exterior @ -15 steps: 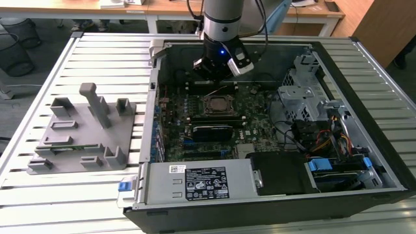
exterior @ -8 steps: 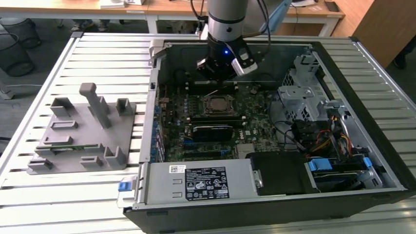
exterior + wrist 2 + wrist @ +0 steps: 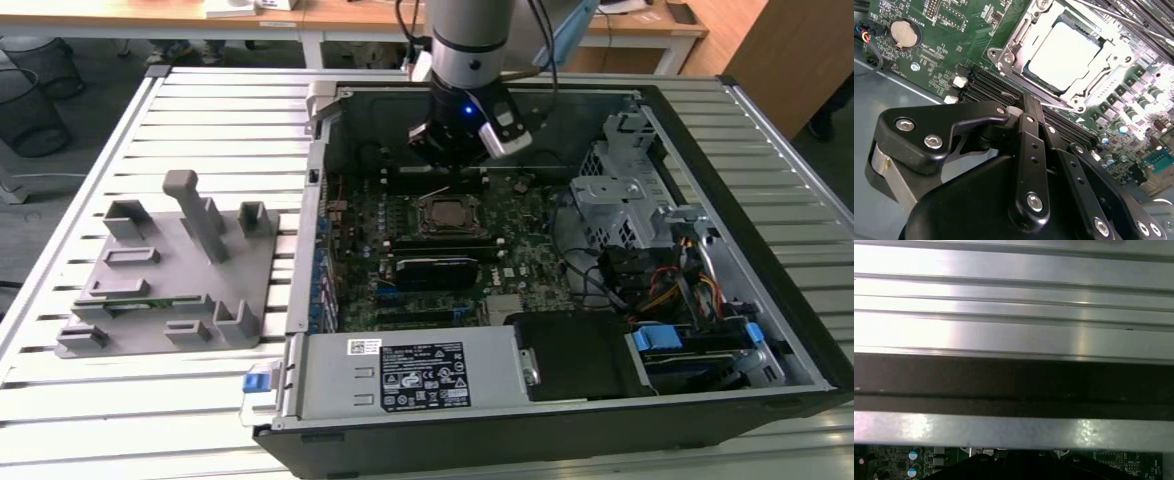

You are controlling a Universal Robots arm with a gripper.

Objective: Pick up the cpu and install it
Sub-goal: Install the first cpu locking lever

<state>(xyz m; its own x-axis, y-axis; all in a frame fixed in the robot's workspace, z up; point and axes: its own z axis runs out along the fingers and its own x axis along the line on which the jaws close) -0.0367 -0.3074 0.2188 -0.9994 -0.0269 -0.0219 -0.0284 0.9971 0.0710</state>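
Note:
The cpu [image 3: 1064, 52], a flat square chip with a bright silver top, lies in the motherboard socket [image 3: 447, 215] with the metal frame [image 3: 1004, 57] around it. In the exterior view my gripper [image 3: 455, 168] hangs inside the open computer case, just behind the socket and a little above the board. The second wrist view puts its black fingertips [image 3: 1026, 104] over the memory slots beside the socket frame, apart from the chip. The fingers look shut with nothing between them.
A grey fixture block [image 3: 174, 270] stands on the slatted table at the exterior view's left. Inside the case [image 3: 320, 130] are a power supply [image 3: 400, 375], a drive cage [image 3: 627, 200] and loose cables [image 3: 667, 290]. A coin cell [image 3: 904, 32] sits on the board.

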